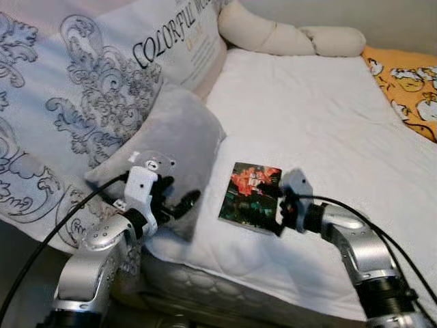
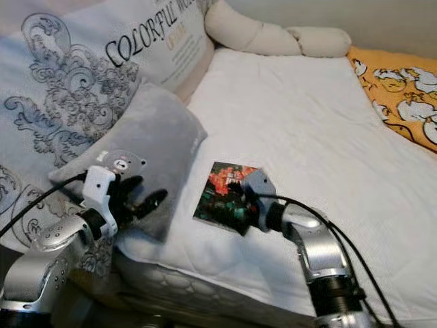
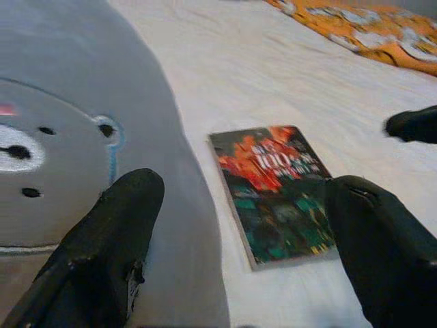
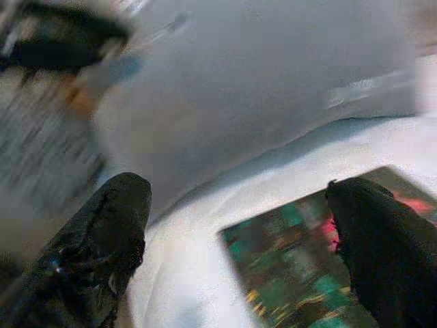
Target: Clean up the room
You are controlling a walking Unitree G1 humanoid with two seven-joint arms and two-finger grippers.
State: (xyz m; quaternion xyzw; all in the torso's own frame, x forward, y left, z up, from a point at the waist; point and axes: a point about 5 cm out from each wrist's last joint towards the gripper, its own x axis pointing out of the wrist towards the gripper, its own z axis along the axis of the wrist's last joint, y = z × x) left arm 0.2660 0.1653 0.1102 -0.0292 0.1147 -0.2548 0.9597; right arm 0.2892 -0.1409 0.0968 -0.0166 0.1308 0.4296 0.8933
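Both grippers spread open over the near edge of the bed.

Right gripper (image 1: 278,205) hovers at the book's (image 1: 247,197) right edge, fingers apart and gripping nothing; the book lies flat on the white mattress (image 1: 321,130), near its front edge. Left gripper (image 1: 179,202), also spread, sits against the grey bear pillow (image 1: 174,137) just left of the book. An orange patterned blanket (image 1: 410,82) lies far right.

Left hand (image 1: 179,203) raised, fingers spread; right hand (image 1: 273,205) extended inward, fingers spread
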